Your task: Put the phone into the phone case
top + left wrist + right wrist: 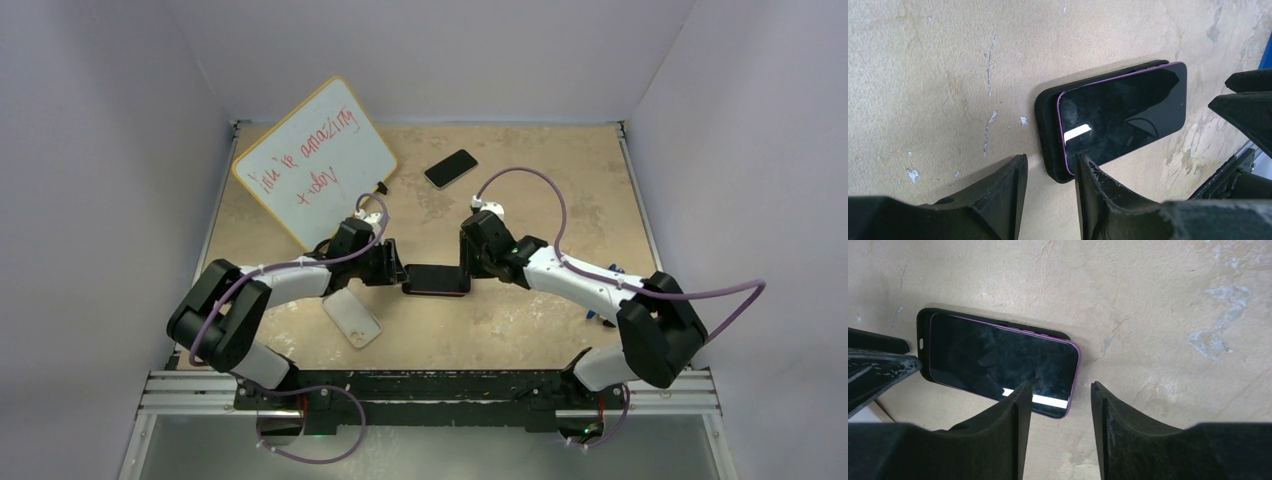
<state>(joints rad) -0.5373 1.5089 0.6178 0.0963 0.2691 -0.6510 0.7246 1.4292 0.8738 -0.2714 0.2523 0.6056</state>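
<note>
My left hand [1050, 159] and right hand [1062, 386] sit released at either end of the purple-edged phone [1123, 115], which lies skewed on a black case [1046, 130]; I judge uneven pushing could slide it off.

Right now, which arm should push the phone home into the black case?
Right, likely: the phone sticks out past the black case beside the right tool; the left tool faces bare case rim.
</note>
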